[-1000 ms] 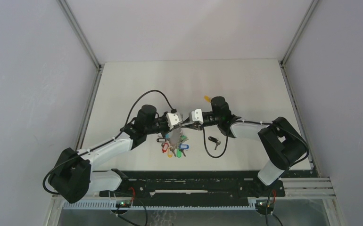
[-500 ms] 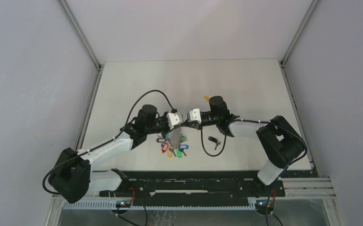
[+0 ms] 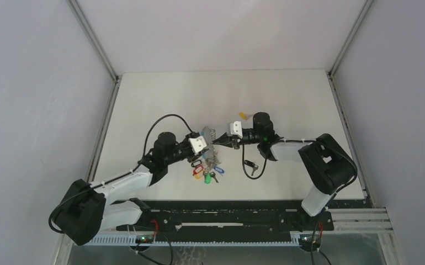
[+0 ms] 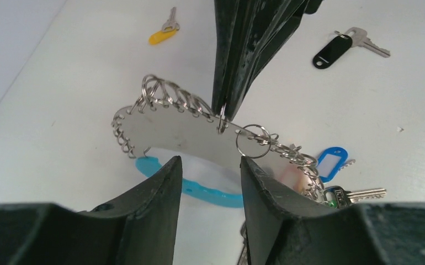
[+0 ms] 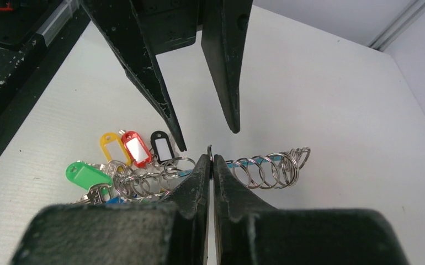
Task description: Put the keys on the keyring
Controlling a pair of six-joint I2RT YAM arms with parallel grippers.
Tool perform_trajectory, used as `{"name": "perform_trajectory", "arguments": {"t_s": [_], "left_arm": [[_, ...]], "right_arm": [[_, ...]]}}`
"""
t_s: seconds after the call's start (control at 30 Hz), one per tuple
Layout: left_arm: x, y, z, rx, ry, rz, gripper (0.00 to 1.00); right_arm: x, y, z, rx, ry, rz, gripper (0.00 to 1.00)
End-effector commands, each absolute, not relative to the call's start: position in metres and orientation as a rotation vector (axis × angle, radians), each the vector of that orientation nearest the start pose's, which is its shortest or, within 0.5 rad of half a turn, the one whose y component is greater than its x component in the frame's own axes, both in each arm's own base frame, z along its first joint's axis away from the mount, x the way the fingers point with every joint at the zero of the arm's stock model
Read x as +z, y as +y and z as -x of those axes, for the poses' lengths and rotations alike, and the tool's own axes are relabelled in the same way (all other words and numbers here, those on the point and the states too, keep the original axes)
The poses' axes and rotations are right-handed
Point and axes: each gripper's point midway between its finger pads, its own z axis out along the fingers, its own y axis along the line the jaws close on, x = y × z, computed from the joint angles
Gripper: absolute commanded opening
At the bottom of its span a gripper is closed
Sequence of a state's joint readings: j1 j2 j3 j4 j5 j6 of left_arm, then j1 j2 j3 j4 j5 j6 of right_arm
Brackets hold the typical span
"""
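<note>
The keyring is held up above mid-table: a curved metal plate edged with rings, a light-blue band under it and coloured tags at one end. My right gripper is shut on one ring at the plate's edge. My left gripper is open, its fingers either side of the band without touching it. A yellow-tagged key and a black-tagged key lie loose on the table beyond. No red-tagged loose key shows.
The yellow key lies behind my right wrist and the black key beside a loop of the right arm's cable. A black rail runs along the near edge. Walls close in the left, right and back.
My left wrist has turned a little. The keyring's plate now shows between the two grippers, and the bunch has shifted slightly right. My right gripper has closed.
</note>
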State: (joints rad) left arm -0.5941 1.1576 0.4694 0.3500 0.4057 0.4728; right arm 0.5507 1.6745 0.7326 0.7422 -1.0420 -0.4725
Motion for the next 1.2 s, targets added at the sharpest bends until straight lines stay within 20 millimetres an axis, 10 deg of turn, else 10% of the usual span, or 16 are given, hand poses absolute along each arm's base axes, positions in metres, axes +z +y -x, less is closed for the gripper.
{"name": "perform_trajectory", "arguments": {"t_s": [0.0,1.17], "left_arm": [[0.158,-0.241,-0.28,-0.435,1.353,-1.059,0.49],[0.153,-0.261,-0.268,-0.643,1.283,-1.122,0.38]], "right_arm": [[0.162,0.338,-0.272,0.996,0.929,1.406,0.0],[0.157,0.341,-0.266,1.035,0.904,1.416,0.0]]}}
